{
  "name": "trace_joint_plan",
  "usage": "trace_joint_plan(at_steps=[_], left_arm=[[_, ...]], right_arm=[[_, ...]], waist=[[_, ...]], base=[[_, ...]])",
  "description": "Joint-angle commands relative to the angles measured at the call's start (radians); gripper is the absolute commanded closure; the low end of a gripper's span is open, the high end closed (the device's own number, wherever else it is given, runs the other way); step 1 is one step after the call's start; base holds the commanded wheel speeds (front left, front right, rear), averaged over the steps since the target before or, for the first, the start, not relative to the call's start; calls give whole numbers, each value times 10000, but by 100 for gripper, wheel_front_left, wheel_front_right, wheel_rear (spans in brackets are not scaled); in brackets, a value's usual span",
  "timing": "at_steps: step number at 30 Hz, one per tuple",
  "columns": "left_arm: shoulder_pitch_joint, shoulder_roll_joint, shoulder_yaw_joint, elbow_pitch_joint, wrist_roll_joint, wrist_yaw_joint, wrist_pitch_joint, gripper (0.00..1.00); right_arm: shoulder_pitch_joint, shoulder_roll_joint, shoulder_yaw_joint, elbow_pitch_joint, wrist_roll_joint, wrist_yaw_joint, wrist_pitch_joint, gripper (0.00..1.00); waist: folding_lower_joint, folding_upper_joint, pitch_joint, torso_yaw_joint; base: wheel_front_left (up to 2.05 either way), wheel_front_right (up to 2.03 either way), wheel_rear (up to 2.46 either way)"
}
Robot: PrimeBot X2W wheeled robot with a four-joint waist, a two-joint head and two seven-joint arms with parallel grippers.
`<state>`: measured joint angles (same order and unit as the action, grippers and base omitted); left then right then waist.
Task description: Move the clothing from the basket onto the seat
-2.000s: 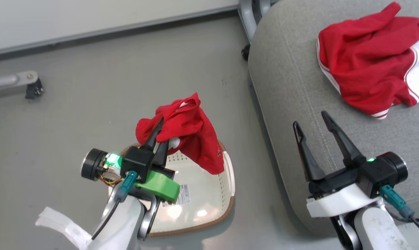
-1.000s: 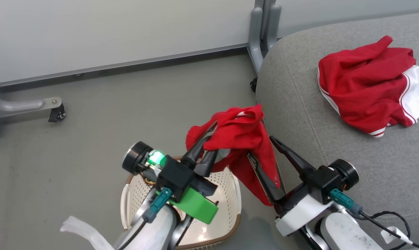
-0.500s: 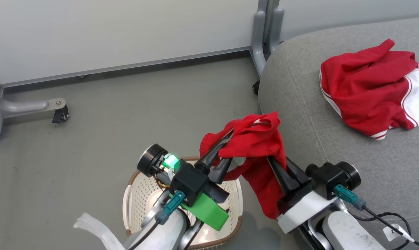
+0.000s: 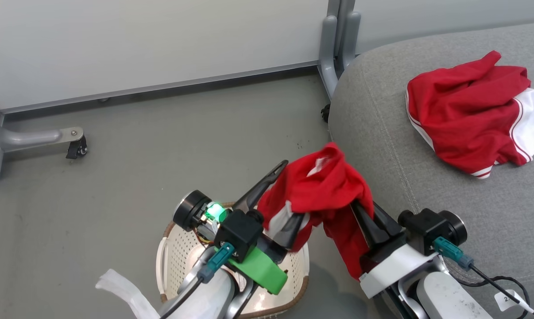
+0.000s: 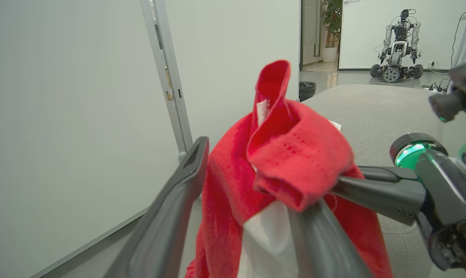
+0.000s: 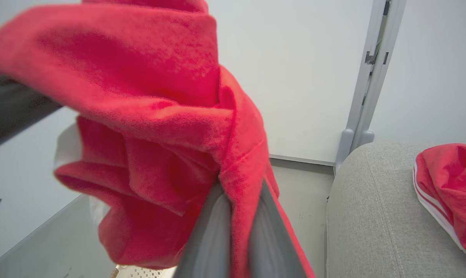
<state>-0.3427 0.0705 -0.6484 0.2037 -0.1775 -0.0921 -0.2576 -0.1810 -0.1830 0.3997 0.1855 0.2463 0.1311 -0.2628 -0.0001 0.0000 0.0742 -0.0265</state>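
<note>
While our right gripper (image 4: 360,209) pinches one garment (image 4: 324,190) by the single basket (image 4: 169,248) at six o'clock, our left gripper (image 4: 289,192) stands wide; the second garment (image 4: 466,115) lies on the seat (image 4: 404,168), two o'clock. Grey floor (image 4: 160,141), white wall (image 4: 160,40).

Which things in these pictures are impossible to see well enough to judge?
1. The right gripper fingertips: the held garment wraps them, head and right wrist views.
2. Any print on the held garment: its folds hide it.
3. The basket floor: the left gripper and its arm cover most of it, head view.
4. The second garment on the seat: the head view's right edge cuts it off.
</note>
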Motion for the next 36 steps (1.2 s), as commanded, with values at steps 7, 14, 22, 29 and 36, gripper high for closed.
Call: trace_joint_plan(at_steps=[7,14,22,29,36], left_arm=[[-104,43,-126,82,-150,-6,81,0],[-205,57,-138,133,-195,81,57,0],[-63,162,7,207,-297,260,6,0],[215,408,405,178,-369,570,-66,0],[591,695,1047,-217,-422,915,-72,0]], right_arm=[[81,50,-147,-7,-22,-7,-30,100],[71,46,-203,-19,-43,-7,-30,100],[148,-3,-360,-131,-88,-7,-30,100],[178,25,-723,-524,-153,-7,-30,100],[296,210,-1313,-1022,-277,-7,-30,100]], waist=[[1,0,23,22],[1,0,6,32],[1,0,20,-66],[1,0,274,-609],[1,0,720,-1591]], base=[[0,0,0],[0,0,0],[0,0,0],[0,0,0],[0,0,0]])
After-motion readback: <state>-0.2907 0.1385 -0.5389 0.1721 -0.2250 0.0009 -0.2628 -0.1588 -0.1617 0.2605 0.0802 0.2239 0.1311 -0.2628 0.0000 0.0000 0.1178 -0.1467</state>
